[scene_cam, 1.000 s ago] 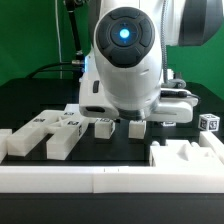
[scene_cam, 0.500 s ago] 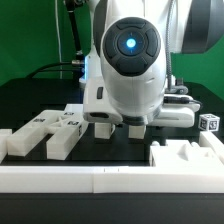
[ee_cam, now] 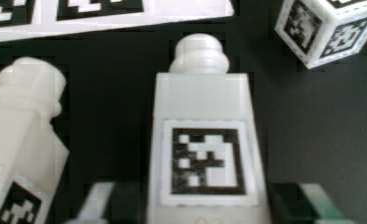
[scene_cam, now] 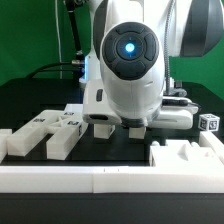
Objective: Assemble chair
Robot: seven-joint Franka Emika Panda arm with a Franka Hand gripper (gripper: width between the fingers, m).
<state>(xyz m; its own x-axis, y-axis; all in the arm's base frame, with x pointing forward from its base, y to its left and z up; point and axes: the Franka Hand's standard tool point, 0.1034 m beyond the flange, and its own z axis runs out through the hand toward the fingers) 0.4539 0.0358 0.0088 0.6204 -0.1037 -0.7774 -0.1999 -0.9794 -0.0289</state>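
**Tool astride a pegged bar, grip not confirmed**

The tool is low over the black bench. Its two fingers stand on either side of a pegged bar, one of the chair's white parts. The bar lies flat with its tag facing up and its rounded peg pointing toward the marker board. In the wrist view the jaws bracket the bar's tagged end. I cannot tell whether the pads are pressing its sides or standing just off them. In the exterior view the arm's body hides the contact entirely.

Several things could go wrong from here:

- **Tipping:** the jaws sit at the end far from the peg, not at the middle. If the bar is lifted from there, the peg end may droop or swing.
- **Twisting:** if one pad touches before the other, the bar may turn on the smooth bench and end up held askew, which would spoil any later peg-to-hole fit.
- **Neighbour:** a second bar lies just beside this one, near the finger on that side. A small sideways error could nudge it or pinch it.
- **Crowding:** the tagged cube is near the peg end, and the notched slab and border rail lie nearby. A low, careless carry could knock them.
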